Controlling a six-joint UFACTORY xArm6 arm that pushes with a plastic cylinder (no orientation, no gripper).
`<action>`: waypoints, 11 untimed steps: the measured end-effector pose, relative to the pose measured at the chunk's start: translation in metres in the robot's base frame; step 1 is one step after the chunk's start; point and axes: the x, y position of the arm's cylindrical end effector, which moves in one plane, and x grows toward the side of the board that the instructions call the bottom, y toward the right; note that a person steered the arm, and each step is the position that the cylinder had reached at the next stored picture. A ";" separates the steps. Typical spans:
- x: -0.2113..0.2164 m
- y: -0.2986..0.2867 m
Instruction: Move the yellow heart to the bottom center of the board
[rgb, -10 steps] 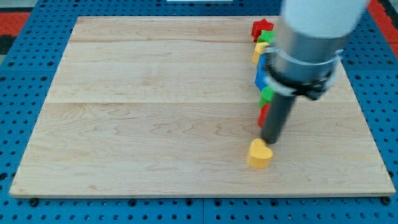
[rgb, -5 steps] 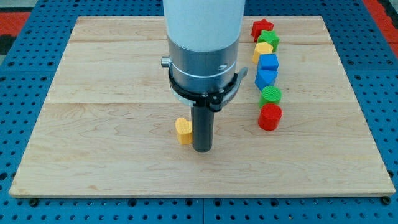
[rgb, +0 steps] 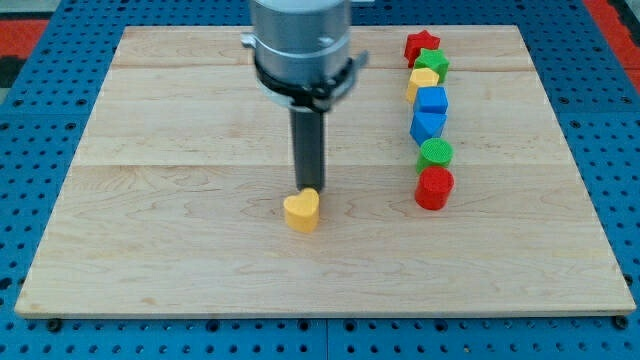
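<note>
The yellow heart lies on the wooden board, a little left of the board's middle and below it. My tip stands right at the heart's top edge, on the side toward the view's top, touching or almost touching it. The dark rod rises from there to the grey arm body at the view's top.
A column of blocks stands at the board's right: a red star, a green block, a yellow block, two blue blocks, a green cylinder, a red cylinder.
The yellow heart went from the lower right to left of centre. My tip moved left with it, then from the heart's right side to its top edge.
</note>
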 end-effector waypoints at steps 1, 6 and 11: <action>0.024 0.010; 0.035 -0.039; 0.056 -0.004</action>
